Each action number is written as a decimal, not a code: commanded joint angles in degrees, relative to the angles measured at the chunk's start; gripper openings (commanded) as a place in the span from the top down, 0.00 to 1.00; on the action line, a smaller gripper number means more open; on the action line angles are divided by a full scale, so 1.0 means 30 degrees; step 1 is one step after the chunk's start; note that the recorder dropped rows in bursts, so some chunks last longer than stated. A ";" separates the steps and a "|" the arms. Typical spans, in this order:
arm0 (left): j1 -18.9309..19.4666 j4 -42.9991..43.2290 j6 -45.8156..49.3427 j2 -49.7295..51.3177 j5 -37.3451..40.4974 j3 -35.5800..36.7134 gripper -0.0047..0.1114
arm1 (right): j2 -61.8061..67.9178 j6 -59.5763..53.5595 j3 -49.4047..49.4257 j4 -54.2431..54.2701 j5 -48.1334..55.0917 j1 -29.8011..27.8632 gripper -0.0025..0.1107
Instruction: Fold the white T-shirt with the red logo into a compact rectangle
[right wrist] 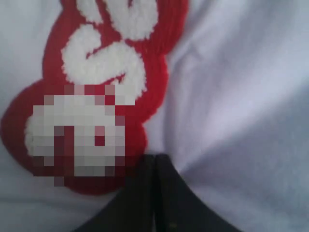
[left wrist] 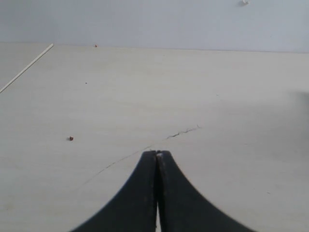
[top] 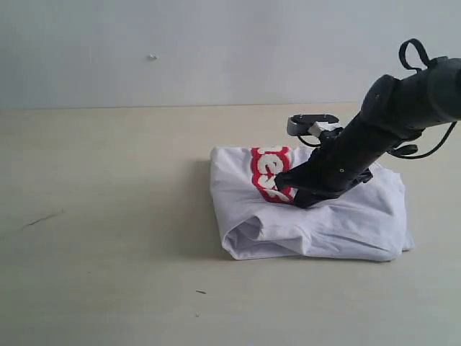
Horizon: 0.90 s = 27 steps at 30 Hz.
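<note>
The right gripper [right wrist: 155, 157] has its 2 black jaws pressed together with no cloth visible between them, and the tips rest against the white T-shirt [right wrist: 241, 96]. Just beside those tips, on the side toward the left arm, lies the red logo [right wrist: 104, 65]: fuzzy white letters on a red band, with only part of the word showing. The fabric on the gripper's other side is plain white with soft creases.

In the exterior view the T-shirt is a folded bundle, roughly rectangular, lying under and around this gripper on the pale table [top: 108, 216]. Its edge nearest the camera is rumpled and rolled. The logo runs across the top layer, from the gripper's tips away toward the bundle's far edge. The black right arm [top: 403, 108] slants down to the shirt from the right, with cable loops on it.

The left gripper [left wrist: 157, 153] is pressed together too and holds nothing. It is over bare tabletop, with a thin dark scratch [left wrist: 183, 131] just ahead of its tips and 1 small red speck [left wrist: 71, 138] off to one side. Beyond both grippers stands a plain pale wall [top: 216, 50].
</note>
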 commanded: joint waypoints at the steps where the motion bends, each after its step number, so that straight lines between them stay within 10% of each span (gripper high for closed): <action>1: 0.0081 -0.0030 0.0063 -0.0087 -0.0222 -0.0016 0.96 | 0.0489 -0.0360 0.0047 -0.0053 0.0445 -0.0012 0.98; 27: 0.0081 -0.0030 0.0063 -0.0087 -0.0222 -0.0016 0.96 | -0.1251 0.6563 0.1658 -0.5898 0.0767 0.3991 0.98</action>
